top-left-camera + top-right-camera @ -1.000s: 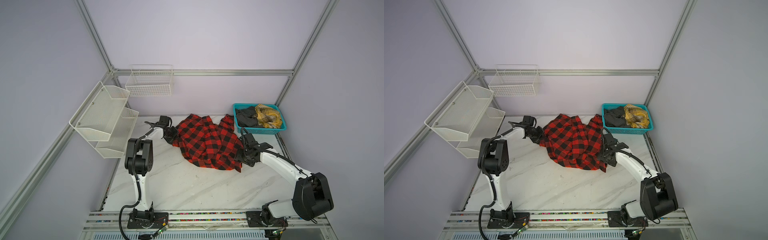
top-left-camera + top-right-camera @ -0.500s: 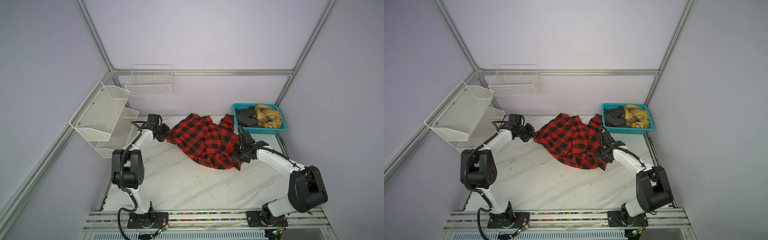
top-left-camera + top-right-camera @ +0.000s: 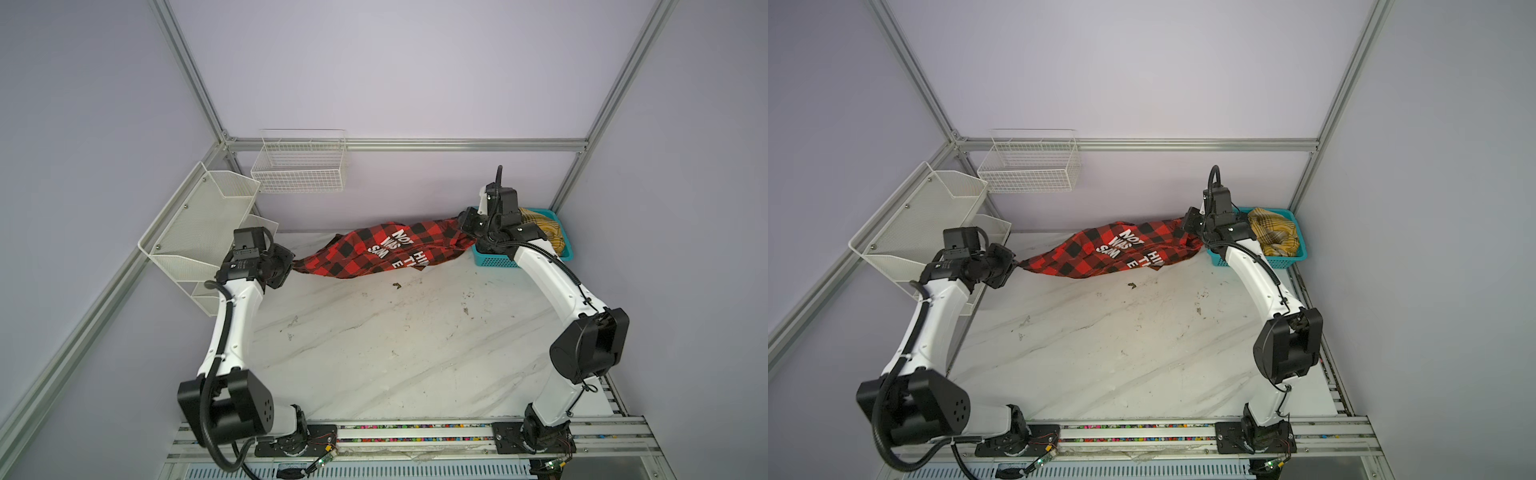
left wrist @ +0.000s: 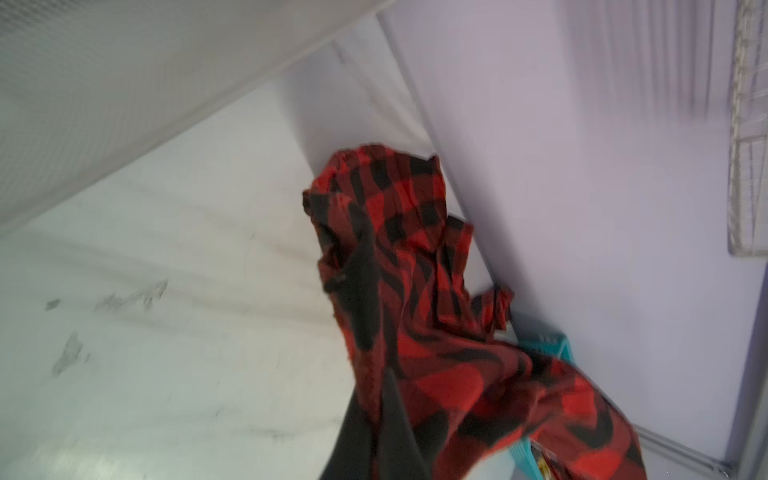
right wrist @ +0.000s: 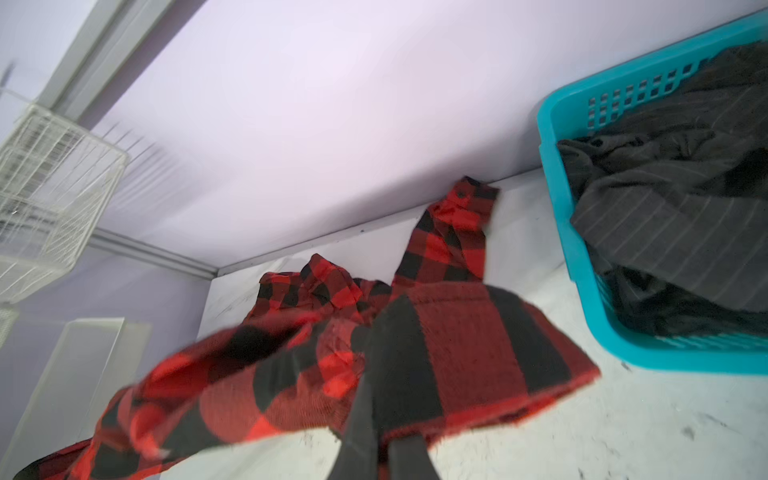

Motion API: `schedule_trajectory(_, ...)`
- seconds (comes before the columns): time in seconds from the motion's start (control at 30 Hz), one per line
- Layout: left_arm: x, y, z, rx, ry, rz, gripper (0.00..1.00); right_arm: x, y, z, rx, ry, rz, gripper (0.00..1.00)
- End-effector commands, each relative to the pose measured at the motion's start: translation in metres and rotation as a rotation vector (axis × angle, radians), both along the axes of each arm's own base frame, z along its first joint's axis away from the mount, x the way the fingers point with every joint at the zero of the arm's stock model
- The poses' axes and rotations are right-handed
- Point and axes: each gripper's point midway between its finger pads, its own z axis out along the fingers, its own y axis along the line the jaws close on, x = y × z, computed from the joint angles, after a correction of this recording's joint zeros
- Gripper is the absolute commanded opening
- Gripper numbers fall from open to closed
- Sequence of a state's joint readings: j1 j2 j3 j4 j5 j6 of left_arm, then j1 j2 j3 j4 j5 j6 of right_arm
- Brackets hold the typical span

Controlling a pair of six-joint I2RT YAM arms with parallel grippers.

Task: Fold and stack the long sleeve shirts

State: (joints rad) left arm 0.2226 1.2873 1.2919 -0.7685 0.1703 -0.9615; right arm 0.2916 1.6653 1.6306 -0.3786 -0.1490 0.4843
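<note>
Spanning L-R, flannel shirt (image 3: 357,254) taut btwn left pincer (image 3: 291,266) & right pincer (image 3: 466,229), both clamped on it.

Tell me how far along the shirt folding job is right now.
Done: nothing looks folded or stacked yet. In hand: the red-and-black check shirt hangs stretched between the left gripper and right gripper, both shut on it. Left: folding it, then the dark garment and yellow garment in the teal basket.

Both top views look steeply down from high over the front onto the whole tabletop (image 3: 374,353), facing the back wall (image 3: 415,83), nearly alike. Each wrist camera looks from close range along the shirt (image 4: 415,270) from opposite ends; both catch the basket (image 5: 685,357).
</note>
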Motion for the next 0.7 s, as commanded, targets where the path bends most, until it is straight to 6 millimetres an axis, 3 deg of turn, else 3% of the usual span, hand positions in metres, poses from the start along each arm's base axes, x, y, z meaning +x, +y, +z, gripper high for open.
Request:
schedule_trajectory(0.0,-0.052,0.038,-0.013,0.103,0.0,0.188,0.0,-0.038,-0.01,-0.04,0.006,0.066,0.004,0.0)
schedule_trajectory(0.1,-0.098,0.008,-0.088,0.006,0.158,0.141,0.0,-0.082,-0.022,-0.112,-0.009,0.215,-0.008,0.0)
schedule_trajectory(0.17,-0.129,-0.013,-0.128,-0.049,0.236,0.119,0.0,-0.113,-0.03,-0.154,-0.013,0.308,-0.019,0.0)
schedule_trajectory(0.3,-0.182,-0.056,-0.191,-0.128,0.314,0.091,0.0,-0.167,-0.056,-0.218,-0.055,0.458,-0.099,0.0)
schedule_trajectory(0.4,-0.208,-0.077,-0.227,-0.178,0.367,0.071,0.0,-0.185,-0.068,-0.245,-0.107,0.525,-0.129,0.0)
schedule_trajectory(0.47,-0.216,-0.084,-0.233,-0.195,0.364,0.066,0.0,-0.189,-0.072,-0.251,-0.139,0.543,-0.134,0.04)
schedule_trajectory(0.5,-0.215,-0.086,-0.228,-0.196,0.338,0.058,0.0,-0.189,-0.073,-0.25,-0.152,0.537,-0.124,0.21)
schedule_trajectory(0.53,-0.214,-0.087,-0.221,-0.191,0.317,0.052,0.08,-0.189,-0.075,-0.246,-0.163,0.528,-0.124,0.33)
schedule_trajectory(0.57,-0.211,-0.087,-0.21,-0.179,0.289,0.042,0.25,-0.188,-0.077,-0.239,-0.189,0.506,-0.112,0.46)
schedule_trajectory(0.6,-0.209,-0.087,-0.199,-0.166,0.267,0.028,0.42,-0.188,-0.078,-0.232,-0.196,0.492,-0.116,0.51)
schedule_trajectory(0.67,-0.206,-0.089,-0.18,-0.137,0.255,-0.01,0.61,-0.186,-0.081,-0.214,-0.213,0.469,-0.12,0.59)
